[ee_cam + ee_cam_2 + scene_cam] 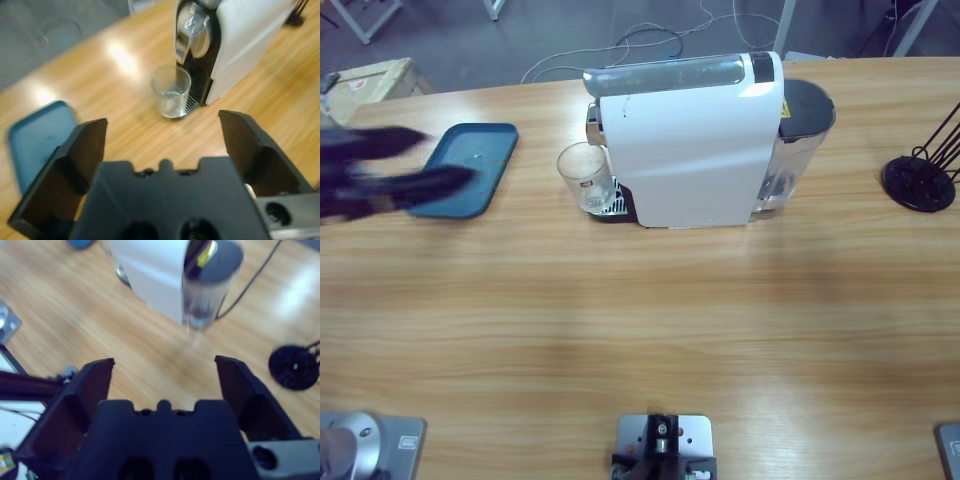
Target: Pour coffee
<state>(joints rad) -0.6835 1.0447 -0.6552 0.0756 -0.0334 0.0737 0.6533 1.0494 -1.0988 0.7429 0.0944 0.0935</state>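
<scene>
Long wooden table, light oak grain w/ soft glare patches; beyond its far edge a grey floor w/ a white cable looping across it, plus a cardboard box at upper left. Centre-back of table: white coffee machine, its clear water tank w/ dark lid at the right end. At the machine's left end, under the spout, a small clear glass cup stands upright on the drip grate; red mark on its side. Whether any coffee is in the cup can't be told from high view; in left wrist view the cup looks clear, contents not discernible. Teal tray lies flat to the left of the cup, well apart from it, nothing seen in it. Black wire stand w/ round base at far right of table. Left gripper comes in from the left edge, blurred, over the tray's near-left part; left wrist view shows its jaws spread wide, nothing between them, looking toward cup & machine front. Right gripper: jaws likewise wide apart & empty, hanging above bare table, facing the tank end of the machine; not visible in high view.
</scene>
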